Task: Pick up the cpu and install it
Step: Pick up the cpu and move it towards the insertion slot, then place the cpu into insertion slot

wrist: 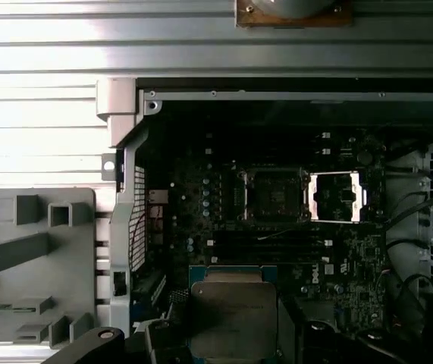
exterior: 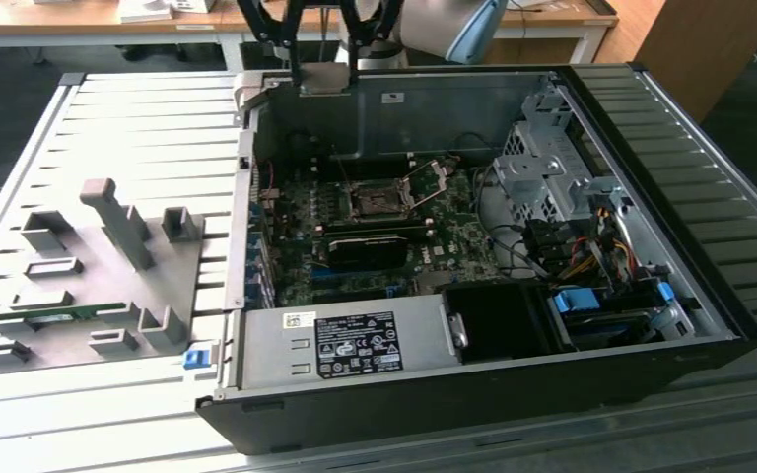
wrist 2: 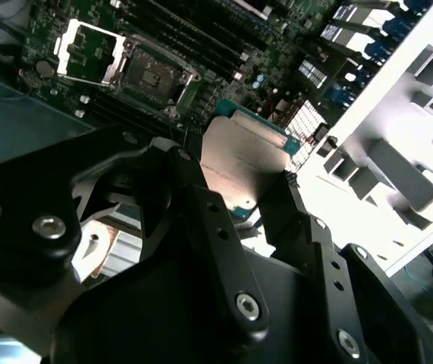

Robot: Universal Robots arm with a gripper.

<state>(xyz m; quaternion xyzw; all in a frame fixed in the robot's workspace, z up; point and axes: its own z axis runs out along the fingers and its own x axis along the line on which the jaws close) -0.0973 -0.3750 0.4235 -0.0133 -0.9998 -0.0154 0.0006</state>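
The cpu (wrist 2: 243, 163), a small flat square chip with a silvery-grey top and a green-blue edge, is held between my black fingers (wrist 2: 201, 212). My gripper (exterior: 323, 74) is shut on it, high above the back wall of the open computer case (exterior: 260, 197) in the exterior view. The first wrist view also shows the cpu (wrist: 231, 318) in the gripper (wrist: 231, 341), looking down on the motherboard. The socket (exterior: 376, 200) lies open on the board below and in front of the gripper, with its metal load plate (wrist: 337, 197) flipped aside. The socket (wrist 2: 152, 76) has a dark centre and nothing in it.
A grey parts fixture (exterior: 103, 266) lies on the slatted table on the exterior view's left, holding a green memory stick (exterior: 56, 315). Inside the case are the power supply (exterior: 339, 345), a metal drive cage (exterior: 550, 168) and coloured cables (exterior: 589, 256).
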